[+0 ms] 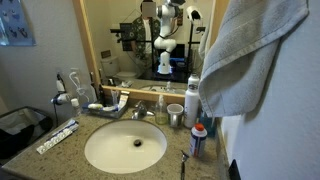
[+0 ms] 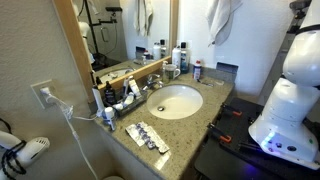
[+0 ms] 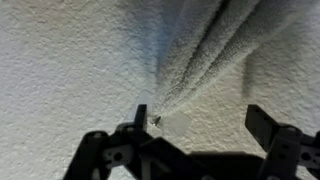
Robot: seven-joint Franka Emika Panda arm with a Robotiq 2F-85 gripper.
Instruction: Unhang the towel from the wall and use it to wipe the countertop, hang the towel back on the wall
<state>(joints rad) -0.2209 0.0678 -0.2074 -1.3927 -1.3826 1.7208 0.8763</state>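
Note:
The off-white terry towel (image 1: 250, 50) hangs bunched high on the white wall (image 2: 255, 40), above the right end of the speckled countertop (image 1: 60, 150). It also shows in an exterior view (image 2: 222, 18). In the wrist view the towel (image 3: 215, 45) narrows to a gathered point where it hangs on the wall (image 3: 60, 60). My gripper (image 3: 200, 128) is open, just below that point. Its left finger is next to the towel's tip, which lies between the fingers. The gripper itself is out of frame in both exterior views.
A white oval sink (image 1: 125, 148) with a faucet (image 1: 140, 112) sits in the countertop (image 2: 215, 100). Bottles and cups (image 1: 190, 105) stand under the towel. A wood-framed mirror (image 1: 90, 50) fills the back wall. A blister pack (image 2: 148, 135) and a hairdryer (image 2: 25, 152) lie nearby. The robot base (image 2: 290, 100) stands beside the vanity.

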